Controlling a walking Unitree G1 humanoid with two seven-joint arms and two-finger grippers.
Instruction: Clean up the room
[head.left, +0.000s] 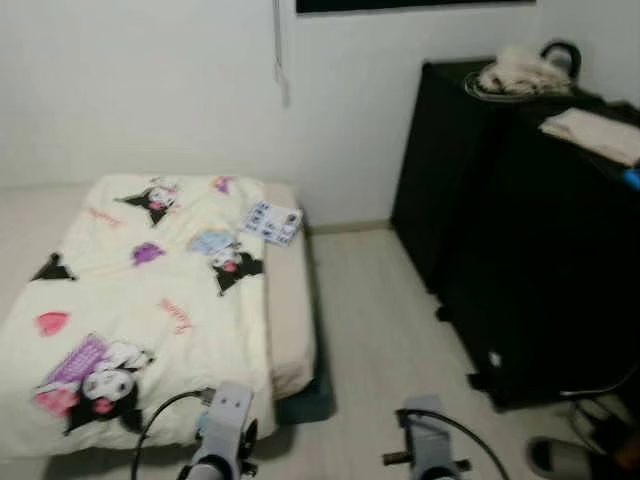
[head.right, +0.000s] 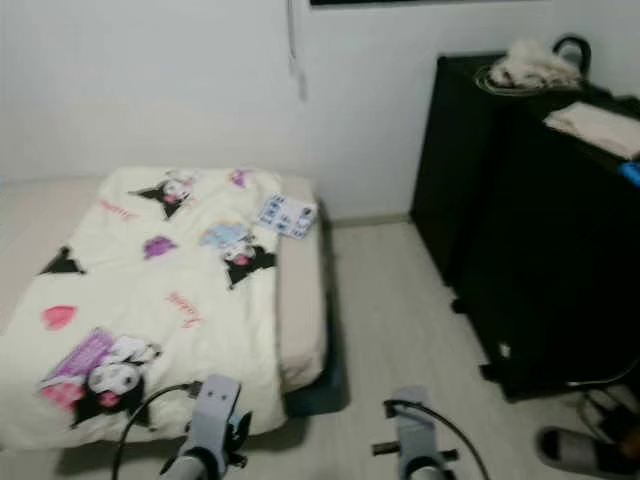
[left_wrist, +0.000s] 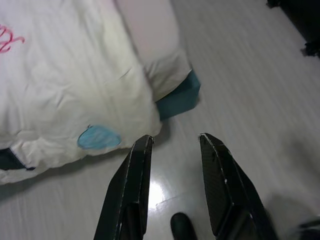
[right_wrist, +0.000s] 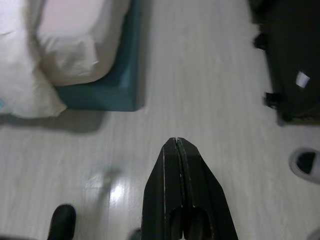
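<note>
Left gripper (left_wrist: 172, 142) fingers apart, right gripper (right_wrist: 177, 142) fingers together, both above floor (head.left: 380, 330); packet (head.left: 272, 221) on bed (head.left: 150, 290), well ahead.

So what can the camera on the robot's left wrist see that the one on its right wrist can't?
Left wrist view alone: the left gripper with its two black fingers spread apart, and the cream quilt with a blue patch and a bit of pink lettering.

Right wrist view alone: the right gripper with its fingers pressed together, the foot of the black cabinet, and a grey slipper on the floor.

Both: the pale wooden floor, the beige mattress corner and the teal base beneath it.
</note>
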